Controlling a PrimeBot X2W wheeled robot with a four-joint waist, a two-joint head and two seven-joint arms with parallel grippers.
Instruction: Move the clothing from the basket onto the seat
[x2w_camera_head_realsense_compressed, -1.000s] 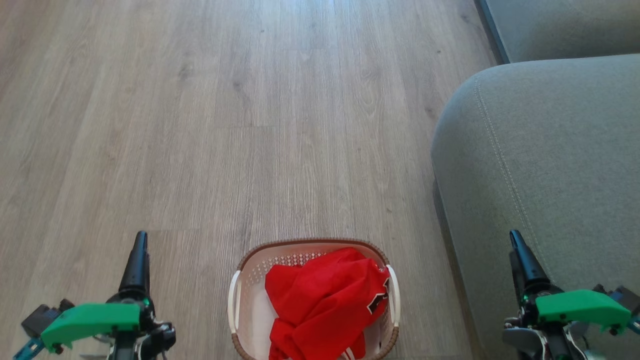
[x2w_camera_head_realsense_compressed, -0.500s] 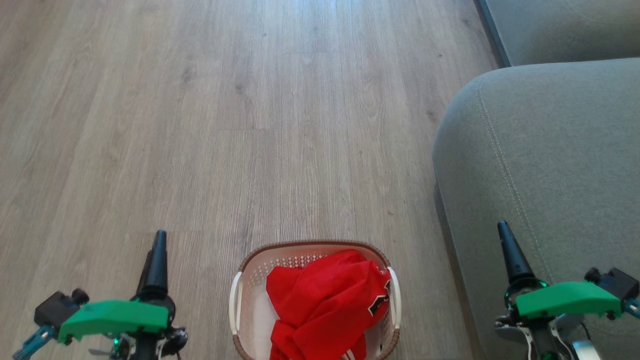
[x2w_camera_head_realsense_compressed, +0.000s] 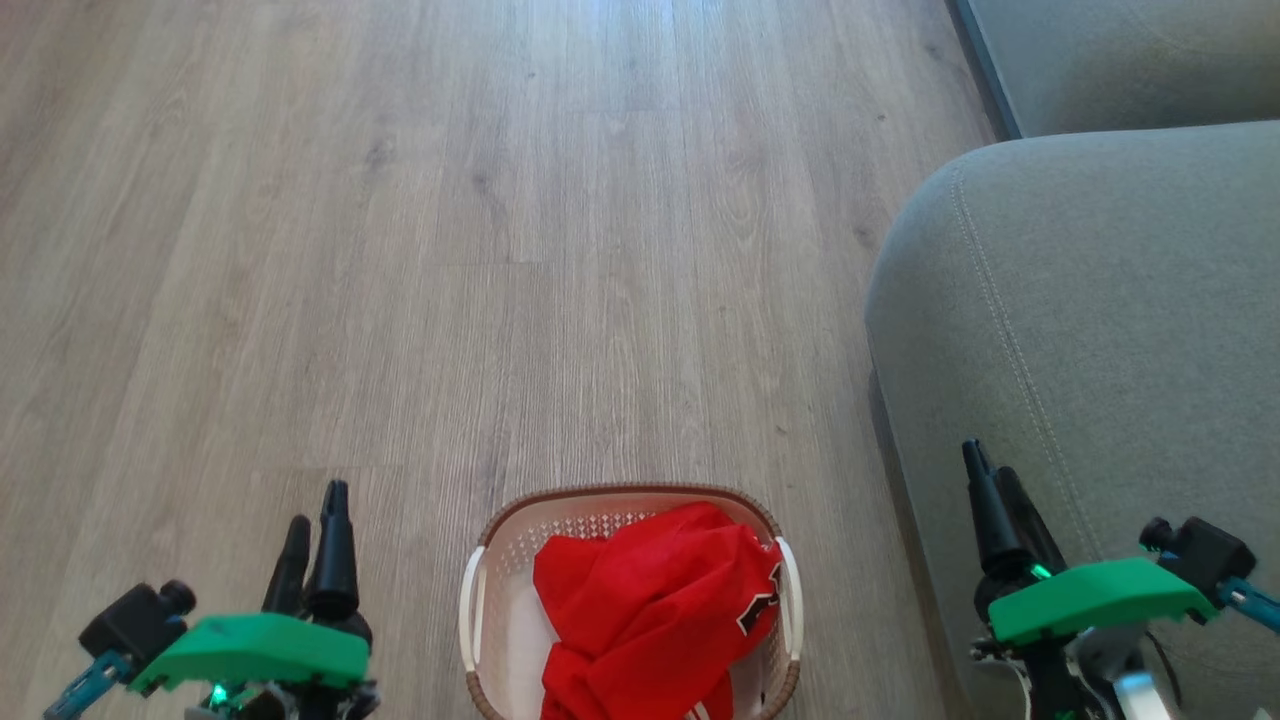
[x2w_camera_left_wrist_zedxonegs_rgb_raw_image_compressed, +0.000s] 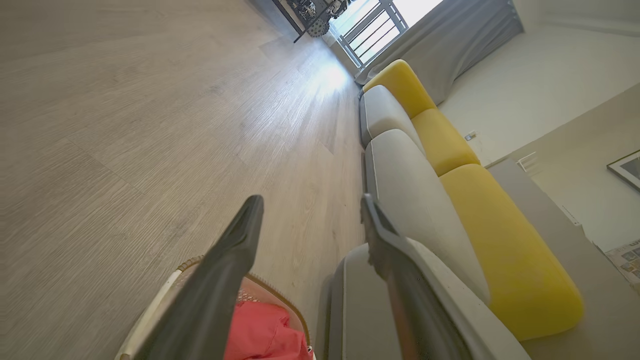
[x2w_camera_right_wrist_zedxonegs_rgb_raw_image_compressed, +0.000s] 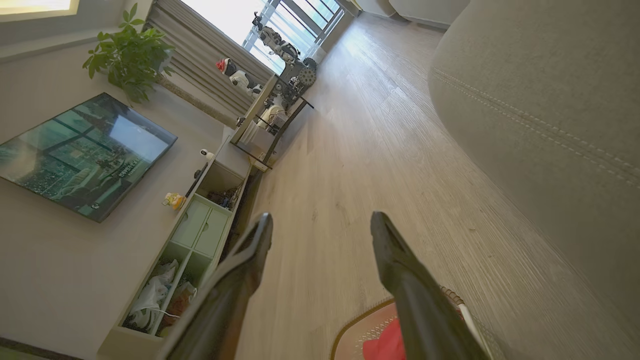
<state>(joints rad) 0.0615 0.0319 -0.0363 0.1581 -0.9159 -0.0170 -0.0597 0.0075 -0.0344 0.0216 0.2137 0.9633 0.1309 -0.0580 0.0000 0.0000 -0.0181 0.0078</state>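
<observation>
Red clothing (x2w_camera_head_realsense_compressed: 655, 600) lies heaped in the basket (x2w_camera_head_realsense_compressed: 620, 492) beside the seat (x2w_camera_head_realsense_compressed: 1100, 320); left hand (x2w_camera_head_realsense_compressed: 317, 505) and right hand (x2w_camera_head_realsense_compressed: 988, 460) hover open, empty. A careless grab could drag the light basket along.

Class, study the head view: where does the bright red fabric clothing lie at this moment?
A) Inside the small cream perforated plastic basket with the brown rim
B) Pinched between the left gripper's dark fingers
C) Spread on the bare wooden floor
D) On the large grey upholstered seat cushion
A: the bright red clothing lies heaped within the perforated walls of the cream basket, apart from the grey seat.
</observation>
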